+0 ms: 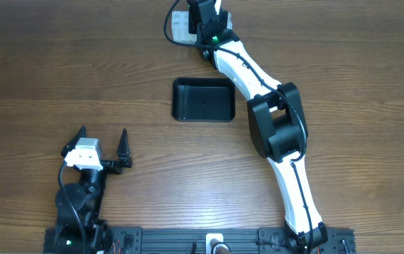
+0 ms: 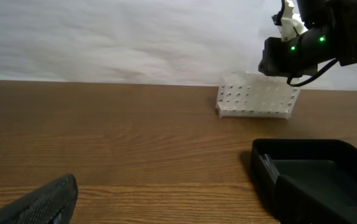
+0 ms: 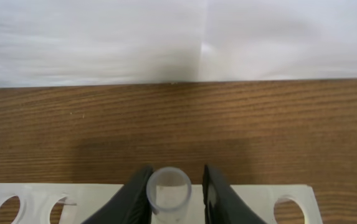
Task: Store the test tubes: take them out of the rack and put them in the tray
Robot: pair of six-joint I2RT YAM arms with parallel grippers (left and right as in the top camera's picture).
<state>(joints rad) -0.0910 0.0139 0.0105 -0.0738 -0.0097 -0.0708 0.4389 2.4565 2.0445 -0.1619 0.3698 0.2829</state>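
Note:
A clear plastic rack (image 1: pixel 180 28) with rows of holes stands at the far edge of the table; it also shows in the left wrist view (image 2: pixel 253 99) and the right wrist view (image 3: pixel 259 202). My right gripper (image 3: pixel 173 194) hangs directly over the rack, its two black fingers open around a clear test tube (image 3: pixel 168 185) that stands upright in it. The black tray (image 1: pixel 177 100) lies in the middle of the table, nearer than the rack, with a clear test tube lying along its left side. My left gripper (image 1: pixel 103 141) rests open low at the near left, far from both.
The right arm (image 1: pixel 258 77) stretches diagonally from the bottom right past the tray's right side. A white wall backs the table's far edge. Bare wood lies left of the tray and rack.

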